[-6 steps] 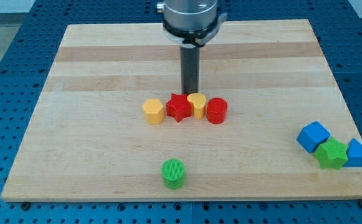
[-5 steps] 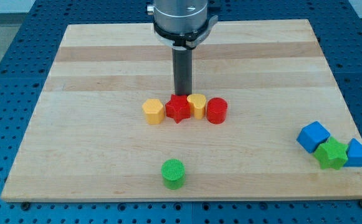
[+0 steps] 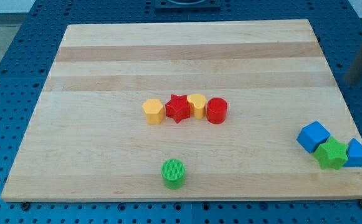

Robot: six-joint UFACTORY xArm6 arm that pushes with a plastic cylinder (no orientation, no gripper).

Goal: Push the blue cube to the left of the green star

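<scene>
The blue cube [image 3: 313,136] sits near the board's right edge, touching the upper left of the green star [image 3: 331,154]. Another blue block [image 3: 357,154] sits against the star's right side. A blurred dark streak at the view's right edge is my rod. My tip [image 3: 351,82] shows above the blue cube and well apart from it, just beyond the board's right edge. It touches no block.
A row of blocks lies mid-board: yellow hexagon [image 3: 153,111], red star [image 3: 179,107], yellow heart [image 3: 197,104], red cylinder [image 3: 217,111]. A green cylinder [image 3: 173,173] stands near the bottom edge. The wooden board [image 3: 106,74] rests on a blue perforated table.
The rod has left its spot just above the red star and swung fast to the view's right edge. No block has moved.
</scene>
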